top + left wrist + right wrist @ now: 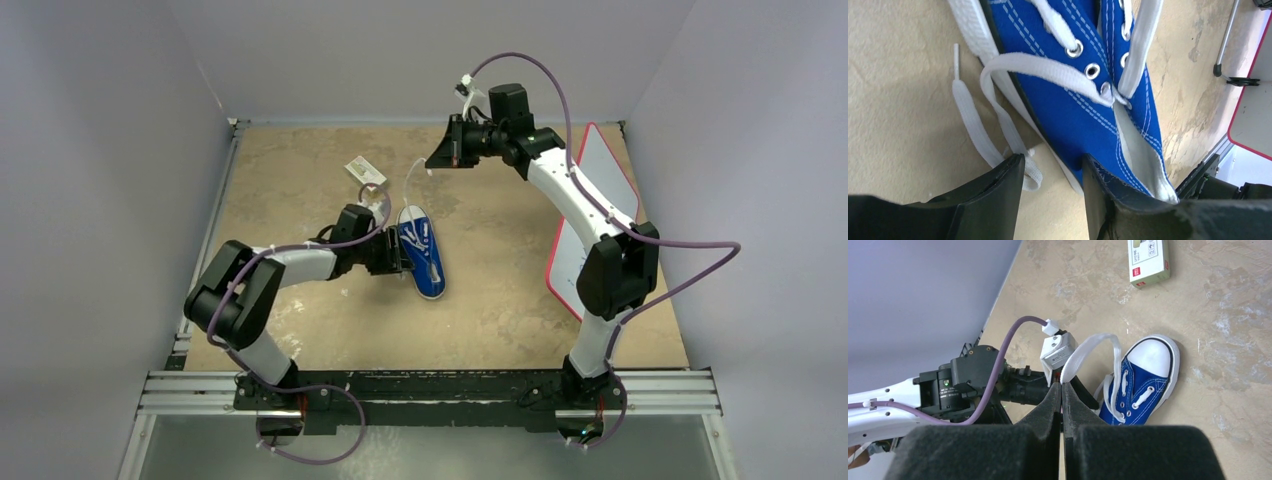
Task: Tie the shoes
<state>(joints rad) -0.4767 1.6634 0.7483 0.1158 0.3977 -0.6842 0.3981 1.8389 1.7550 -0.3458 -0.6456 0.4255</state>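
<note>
You're looking at a sneaker (pixel 1068 115) of blue woven canvas with white stitching, shiny metal eyelets (pixel 1092 70), flat woven cloth laces (pixel 1043 67) and a smooth white rubber toe cap (pixel 1150 356). The tabletop (pixel 500 300) beneath is matt, mottled beige.

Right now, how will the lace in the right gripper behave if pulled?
Likely floppy: the lace bows in a slack arc from the shut right gripper to the sneaker. Flat and woven, so it probably grips rather than slips. A hard pull may drag the small sneaker, since the left gripper stands open beside it.
</note>
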